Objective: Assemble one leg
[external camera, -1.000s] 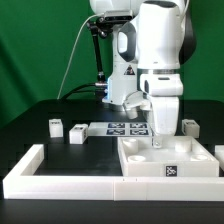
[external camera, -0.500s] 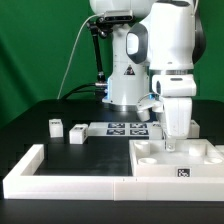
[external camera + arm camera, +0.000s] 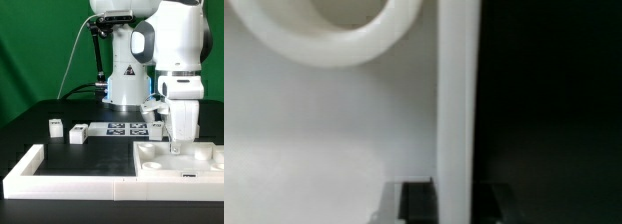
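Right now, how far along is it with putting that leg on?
Early days. Done: the square panel lies inside the border wall. In hand: the gripper is down at that panel's edge, holding no leg. Left: four legs sit loose on the table; one needs fetching and fitting.

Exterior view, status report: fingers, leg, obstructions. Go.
Gripper down at the square panel, fingers astride its edge, shut on it. Leg loose at the exterior view's left, ungrasped. Marker board lies flat between leg and panel.
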You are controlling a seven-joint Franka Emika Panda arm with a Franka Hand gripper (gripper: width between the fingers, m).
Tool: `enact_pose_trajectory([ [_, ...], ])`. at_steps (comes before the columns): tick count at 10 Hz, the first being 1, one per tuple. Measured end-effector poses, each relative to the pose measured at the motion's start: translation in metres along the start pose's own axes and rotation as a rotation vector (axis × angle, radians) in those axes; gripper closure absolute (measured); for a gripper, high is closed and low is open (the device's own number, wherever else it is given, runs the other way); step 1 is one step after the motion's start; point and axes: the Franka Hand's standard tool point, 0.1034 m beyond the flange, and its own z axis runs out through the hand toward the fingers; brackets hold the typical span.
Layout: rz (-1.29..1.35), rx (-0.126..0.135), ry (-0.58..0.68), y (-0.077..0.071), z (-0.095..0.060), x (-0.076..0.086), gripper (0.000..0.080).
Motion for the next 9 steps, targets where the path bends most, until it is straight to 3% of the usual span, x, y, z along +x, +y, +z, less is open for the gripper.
enact_pose_trajectory([
  [2,0.000,0.004,-0.003,0.0008,0.0001,-0.0004,0.0747],
  [3,0.000,0.004,-0.003,0.0007,0.0002,-0.0006,0.0673],
  [4,0.001,0.004,-0.003,0.0006,0.0003,-0.0007,0.0673],
  [5,0.001,0.005,-0.003,0.0006,0.0003,-0.0008,0.0494],
  [6,0.001,0.005,-0.003,0.0006,0.0003,-0.0009,0.0494],
  [7,0.001,0.005,-0.003,0.0005,0.0003,-0.0009,0.0310],
  [8,0.001,0.005,-0.003,0.0005,0.0003,-0.0010,0.0203],
  [9,0.001,0.005,-0.003,0.0005,0.0003,-0.0010,0.0203],
])
